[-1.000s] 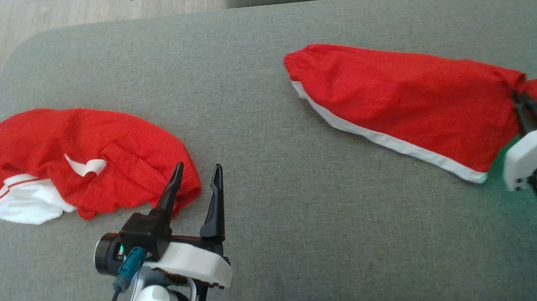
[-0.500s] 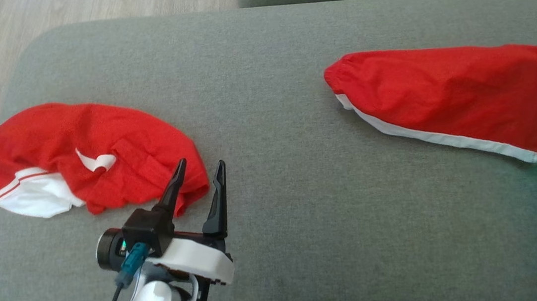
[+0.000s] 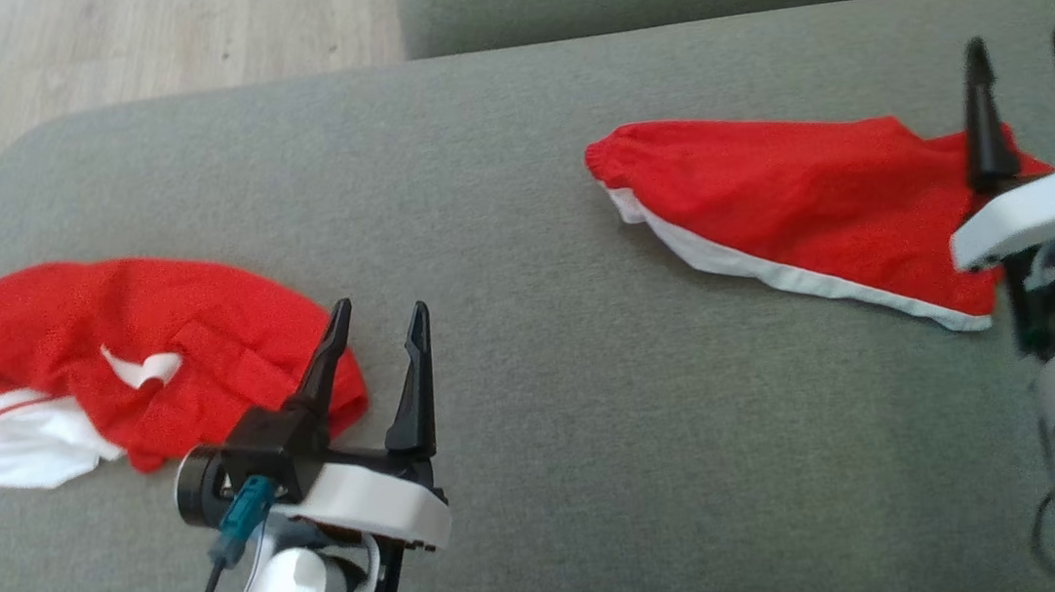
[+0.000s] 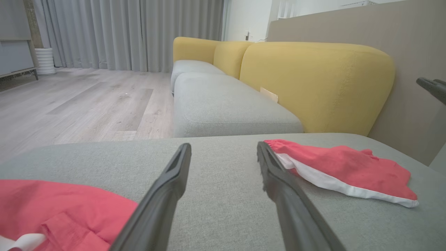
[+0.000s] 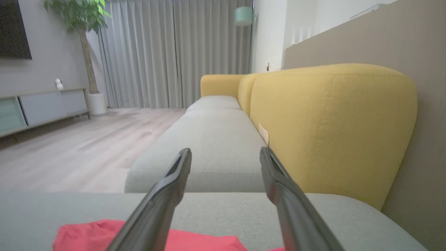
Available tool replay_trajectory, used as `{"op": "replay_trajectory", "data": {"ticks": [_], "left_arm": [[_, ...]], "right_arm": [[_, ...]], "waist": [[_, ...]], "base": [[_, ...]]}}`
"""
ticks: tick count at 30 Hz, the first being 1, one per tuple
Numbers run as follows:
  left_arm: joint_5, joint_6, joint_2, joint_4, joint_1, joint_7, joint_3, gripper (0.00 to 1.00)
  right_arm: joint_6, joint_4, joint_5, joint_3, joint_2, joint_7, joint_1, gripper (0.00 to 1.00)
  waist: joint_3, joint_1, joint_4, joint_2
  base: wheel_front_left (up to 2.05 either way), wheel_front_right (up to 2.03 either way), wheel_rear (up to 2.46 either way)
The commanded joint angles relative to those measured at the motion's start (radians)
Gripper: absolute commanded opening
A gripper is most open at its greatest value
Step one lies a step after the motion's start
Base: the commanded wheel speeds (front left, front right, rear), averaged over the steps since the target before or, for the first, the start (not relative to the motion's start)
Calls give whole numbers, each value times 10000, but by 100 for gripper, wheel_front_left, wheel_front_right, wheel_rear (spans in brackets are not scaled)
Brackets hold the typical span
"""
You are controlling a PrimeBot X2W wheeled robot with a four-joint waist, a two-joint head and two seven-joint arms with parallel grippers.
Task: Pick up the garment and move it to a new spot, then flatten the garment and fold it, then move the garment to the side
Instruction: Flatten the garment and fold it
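The folded red garment (image 3: 790, 185) lies fairly flat on the right of the grey cushion (image 3: 495, 172). The right claw (image 3: 1019, 46) hovers over its right end, released and empty. The left claw (image 3: 380, 308), also released, sits beside a crumpled second garment (image 3: 100, 331) at the left. Folding and moving aside look done, or nearly so.

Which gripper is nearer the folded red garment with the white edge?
Right. The right gripper is over the folded red garment, at its right end; the left gripper is far to its left, by the crumpled red garment.
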Motion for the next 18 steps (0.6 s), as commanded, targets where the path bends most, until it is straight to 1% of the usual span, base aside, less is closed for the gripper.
{"op": "replay_trajectory", "data": {"ticks": [1, 5, 7, 10, 13, 18], "left_arm": [[-91, 28, 5, -441, -229, -122, 364, 100], [-126, 34, 5, -569, -146, -122, 413, 100], [-145, 49, 5, -623, -99, -122, 432, 100], [-262, 47, 5, -640, 18, -122, 427, 100], [-213, 19, 5, -512, 181, -122, 485, 100], [-149, -5, 5, -473, 416, -122, 561, 100]], "right_arm": [[-9, -920, 293, 279, 272, -152, 404, 100], [-9, -2865, 916, 405, 990, -176, 1840, 100], [-9, -3864, 1031, 595, 1158, -179, 2601, 100], [-9, -4950, 1346, 808, 1253, -180, 3634, 100], [-9, -5399, 1496, 1098, 1264, -181, 4473, 100], [-9, -5560, 1763, 1051, 1267, -182, 5136, 100]], "waist": [[-118, 0, -151, 0], [-246, 0, -319, 0], [-278, 0, -392, 0], [-333, 0, -451, 0], [-413, 0, -492, 0], [-516, 0, -463, 0]], "base": [[0, 0, 0], [0, 0, 0], [0, 0, 0], [0, 0, 0], [0, 0, 0], [0, 0, 0]]}}
